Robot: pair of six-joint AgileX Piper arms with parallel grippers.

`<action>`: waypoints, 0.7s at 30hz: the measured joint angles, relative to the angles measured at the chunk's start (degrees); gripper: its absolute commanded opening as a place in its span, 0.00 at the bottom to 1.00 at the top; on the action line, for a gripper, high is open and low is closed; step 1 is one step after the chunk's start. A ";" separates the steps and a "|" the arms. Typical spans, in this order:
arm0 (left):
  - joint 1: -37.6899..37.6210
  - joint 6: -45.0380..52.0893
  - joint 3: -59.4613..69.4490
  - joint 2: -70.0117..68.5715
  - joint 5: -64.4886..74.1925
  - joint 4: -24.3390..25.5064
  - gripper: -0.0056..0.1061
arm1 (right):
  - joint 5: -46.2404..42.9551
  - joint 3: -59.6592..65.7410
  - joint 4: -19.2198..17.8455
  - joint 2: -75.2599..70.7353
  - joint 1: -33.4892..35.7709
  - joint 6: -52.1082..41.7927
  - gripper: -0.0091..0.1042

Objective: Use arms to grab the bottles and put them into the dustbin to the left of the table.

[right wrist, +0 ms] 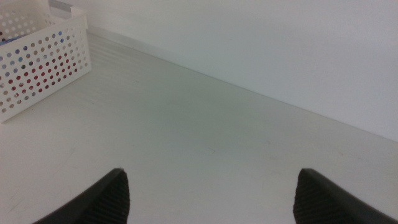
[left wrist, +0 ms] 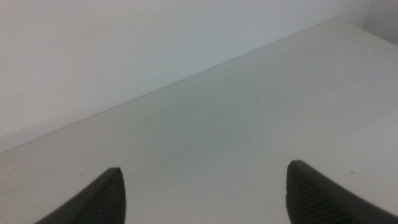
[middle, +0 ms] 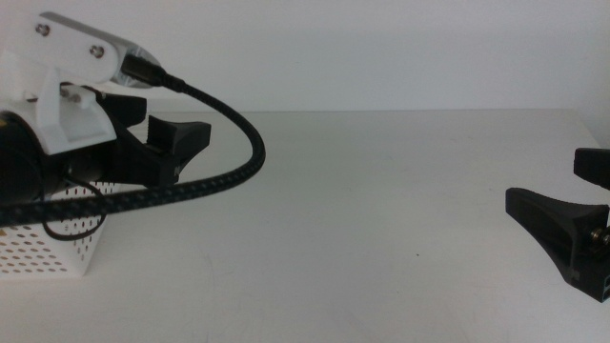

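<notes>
Left pincer (middle: 176,143) and right pincer (middle: 572,205), both empty, jaws spread wide.

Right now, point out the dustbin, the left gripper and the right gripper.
dustbin (middle: 52,250): middle view, perforated front wall.
left gripper (middle: 176,145): middle view, between its open fingers, above the dustbin.
right gripper (middle: 577,205): middle view, between its open fingers.

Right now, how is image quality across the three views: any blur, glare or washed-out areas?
Middle view: left end effector and cable sit close and soft, the back wall is washed out. Left wrist view: hazy, table evenly lit, no glare. Right wrist view: dustbin fairly sharp, colours showing through its holes; shadows faint.
</notes>
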 measured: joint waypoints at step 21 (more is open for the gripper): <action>-0.12 0.00 0.26 0.00 -2.00 -5.45 0.43 | 0.00 0.00 0.00 0.00 0.00 0.00 0.85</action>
